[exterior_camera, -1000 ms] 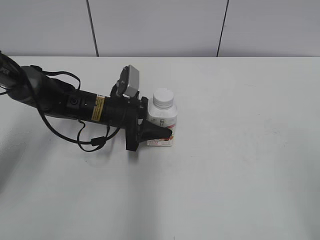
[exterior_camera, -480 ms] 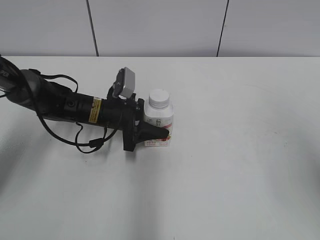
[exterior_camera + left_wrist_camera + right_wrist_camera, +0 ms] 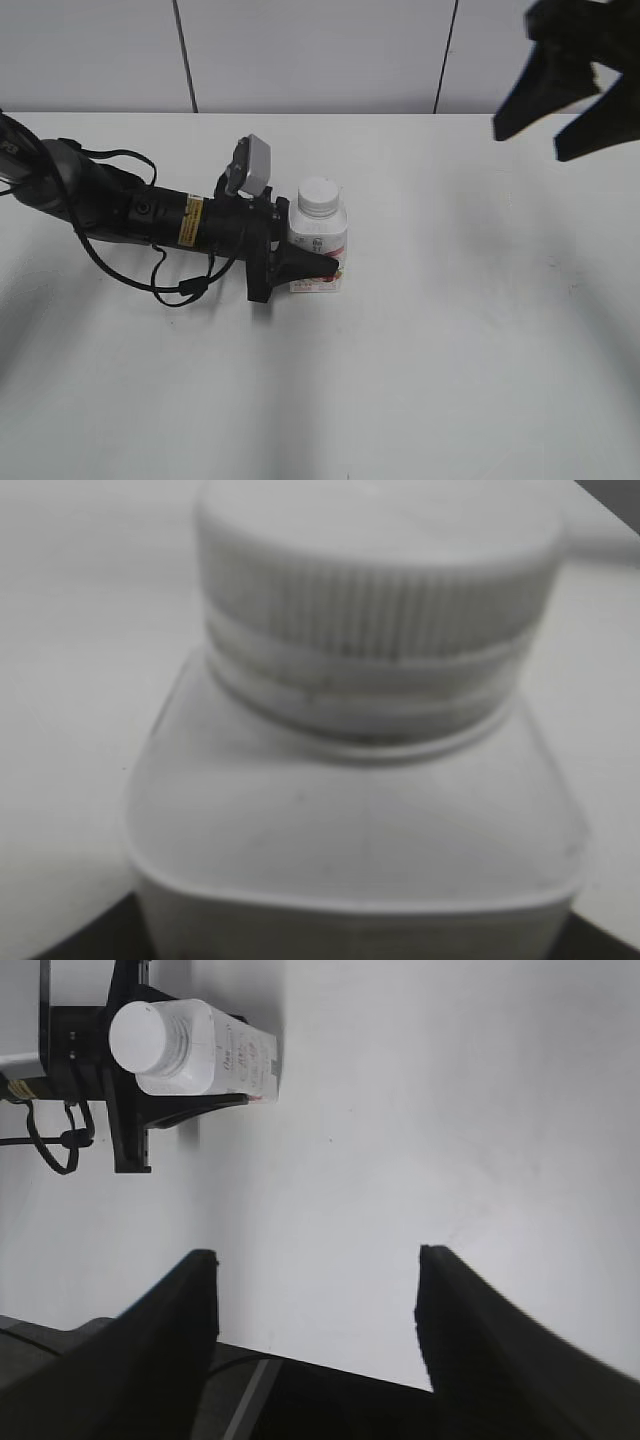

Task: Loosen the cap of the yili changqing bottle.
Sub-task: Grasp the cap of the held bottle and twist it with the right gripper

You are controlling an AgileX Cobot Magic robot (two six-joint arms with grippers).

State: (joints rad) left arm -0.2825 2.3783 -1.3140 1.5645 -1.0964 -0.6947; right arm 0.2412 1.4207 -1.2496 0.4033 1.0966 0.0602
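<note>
The yili changqing bottle stands upright on the white table, midway from left to right, with its white ribbed cap on. My left gripper lies low along the table from the left and is shut on the bottle's body. The left wrist view shows the cap and the bottle's shoulder close up. My right gripper hangs open and empty high at the back right, far from the bottle. In the right wrist view its fingers frame bare table, with the bottle and cap at the top left.
The left arm's black cables loop on the table beside the arm. A grey panelled wall stands behind the table's back edge.
My left gripper has shifted slightly left with the bottle in it. My right gripper has come into the exterior view at the top right.
</note>
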